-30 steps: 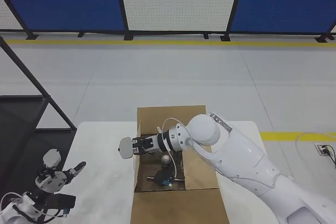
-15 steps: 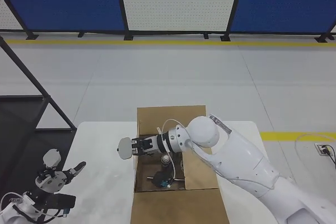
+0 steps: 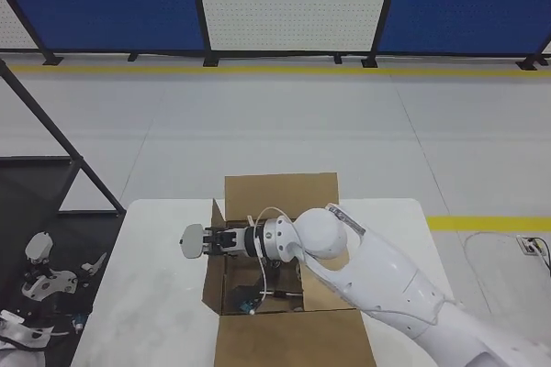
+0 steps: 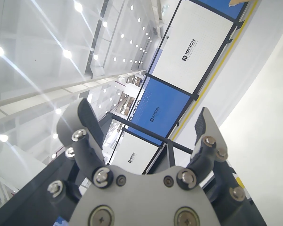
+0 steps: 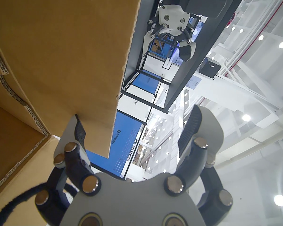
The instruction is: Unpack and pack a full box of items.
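The right arm (image 3: 386,280) is glossy white with rounded shells and a thin white cable (image 3: 263,214) at its wrist, while both wrists carry grey metal plates (image 4: 141,201), silver screws (image 4: 101,177) and black ribbed pads (image 4: 89,118) on the jaws.

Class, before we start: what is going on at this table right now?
A two-armed robot is working at an open cardboard box on a white table. Its right gripper reaches across the box to a side flap. The flap's edge sits between the open fingers and is not clamped. A few small items lie inside the box. The left gripper is open, off to the side of the table, holding nothing.
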Motion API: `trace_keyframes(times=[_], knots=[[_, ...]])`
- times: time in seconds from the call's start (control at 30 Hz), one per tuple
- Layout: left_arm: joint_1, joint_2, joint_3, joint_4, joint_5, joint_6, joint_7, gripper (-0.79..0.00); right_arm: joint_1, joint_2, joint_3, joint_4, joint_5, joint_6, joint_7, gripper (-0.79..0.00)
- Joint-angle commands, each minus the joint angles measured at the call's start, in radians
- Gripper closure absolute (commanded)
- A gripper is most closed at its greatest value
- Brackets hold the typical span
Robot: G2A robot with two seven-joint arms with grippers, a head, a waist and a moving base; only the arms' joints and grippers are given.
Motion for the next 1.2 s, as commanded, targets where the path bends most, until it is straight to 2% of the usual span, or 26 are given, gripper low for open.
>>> trace_keyframes(times=[0.0,0.83,1.17], knots=[[0.000,0.000,-0.001,0.000,-0.003,-0.001,0.000,-0.785,0.011,-0.015,-0.013,0.019,0.005,0.009,-0.006,-0.785],[0.000,0.000,-0.001,0.000,-0.003,-0.001,0.000,-0.785,0.097,-0.196,-0.121,0.295,0.058,0.119,-0.059,-0.785],[0.000,0.000,-0.001,0.000,-0.003,-0.001,0.000,-0.785,0.129,-0.264,-0.173,0.394,0.015,0.076,-0.080,-0.785]])
